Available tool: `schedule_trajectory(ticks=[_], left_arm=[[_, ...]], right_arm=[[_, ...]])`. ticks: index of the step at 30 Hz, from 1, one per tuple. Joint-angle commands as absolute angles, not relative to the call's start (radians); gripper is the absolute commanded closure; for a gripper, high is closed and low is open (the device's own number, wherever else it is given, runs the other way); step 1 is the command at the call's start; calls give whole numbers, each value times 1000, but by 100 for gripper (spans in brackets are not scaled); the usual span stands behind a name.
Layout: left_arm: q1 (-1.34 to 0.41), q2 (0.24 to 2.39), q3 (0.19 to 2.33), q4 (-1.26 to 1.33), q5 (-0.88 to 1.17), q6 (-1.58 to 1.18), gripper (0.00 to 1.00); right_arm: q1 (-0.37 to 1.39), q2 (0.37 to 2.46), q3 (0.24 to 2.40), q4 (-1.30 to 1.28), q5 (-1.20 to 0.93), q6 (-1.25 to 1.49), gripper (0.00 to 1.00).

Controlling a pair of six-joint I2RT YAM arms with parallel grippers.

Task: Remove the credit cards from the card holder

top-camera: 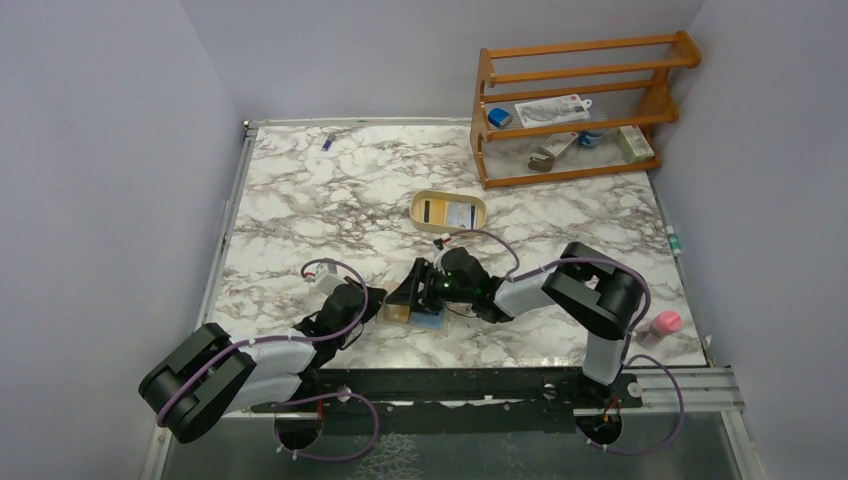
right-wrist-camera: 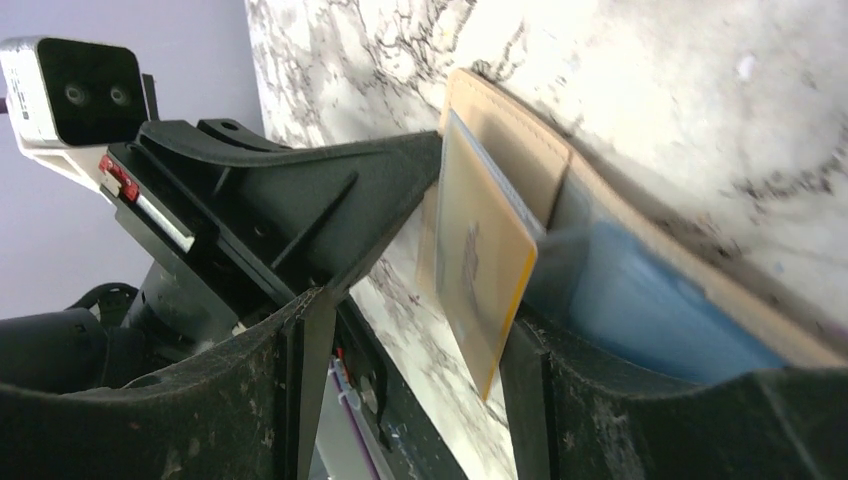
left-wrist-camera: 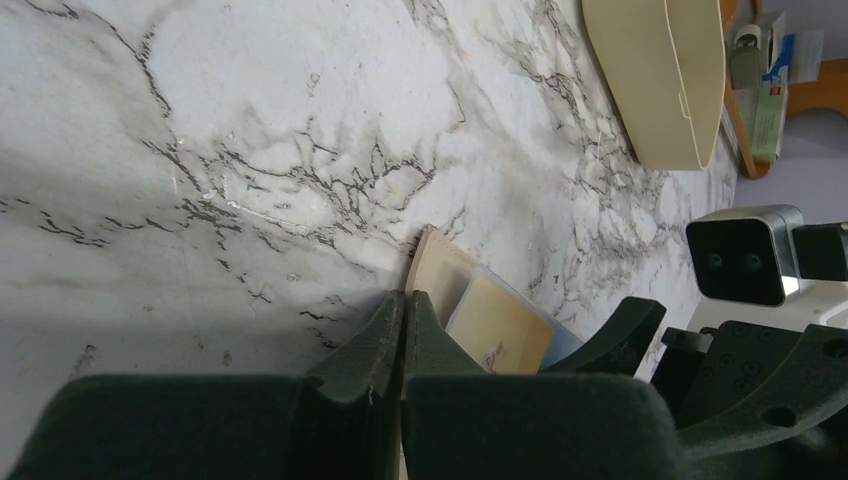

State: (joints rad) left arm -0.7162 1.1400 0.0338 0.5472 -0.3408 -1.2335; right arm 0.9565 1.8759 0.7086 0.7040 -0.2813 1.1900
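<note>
near the middle of the marble table (top-camera: 300, 200), toward its near edge, the card holder (top-camera: 400, 314) is lying flat, with both arms meeting over it.

the left gripper (left-wrist-camera: 405, 300) is pointing in from the left. its fingers (left-wrist-camera: 380, 335) are pressing together with no gap showing between them, and they are pinching the left edge of the card holder.

the right gripper (right-wrist-camera: 415, 320) is pointing in from the right with its jaws standing apart. a yellowish card (right-wrist-camera: 480, 260) is sticking partway out of a pocket and tilting up off the holder, and it is standing between the two right fingers. it is sitting close against one finger (right-wrist-camera: 525, 380) and well clear of the other, so this pincer is not clamping it. whether the card is touching that finger cannot be told.

a light blue card (right-wrist-camera: 640, 300) is lying flat in the right half of the holder, just beside the yellowish card.

farther back on the table, a cream oval tray (top-camera: 478, 203) is sitting well apart from the holder, and loose cards (top-camera: 458, 214) are lying inside it. a wooden rack (top-camera: 580, 100) is standing at the far right corner.
</note>
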Motion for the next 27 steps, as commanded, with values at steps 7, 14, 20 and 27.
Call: schedule_trajectory(ticks=[7,14,20,27], left_arm=[[-722,1177,-46,387,-318,-1208,100],[-722,1180,-46,387,-316,-1204,100],[-722,1186,-43,388,-314,-1204,100],[-722,1187,-44,387,-313,-1203,100]], right_arm=[[964,1764,645,635,-246,1167,36],[948,1720,601,682,-243,1170,35],[922,1655,570,670,-231,1146,35],[916,1688,572,687,-248,1146,35]])
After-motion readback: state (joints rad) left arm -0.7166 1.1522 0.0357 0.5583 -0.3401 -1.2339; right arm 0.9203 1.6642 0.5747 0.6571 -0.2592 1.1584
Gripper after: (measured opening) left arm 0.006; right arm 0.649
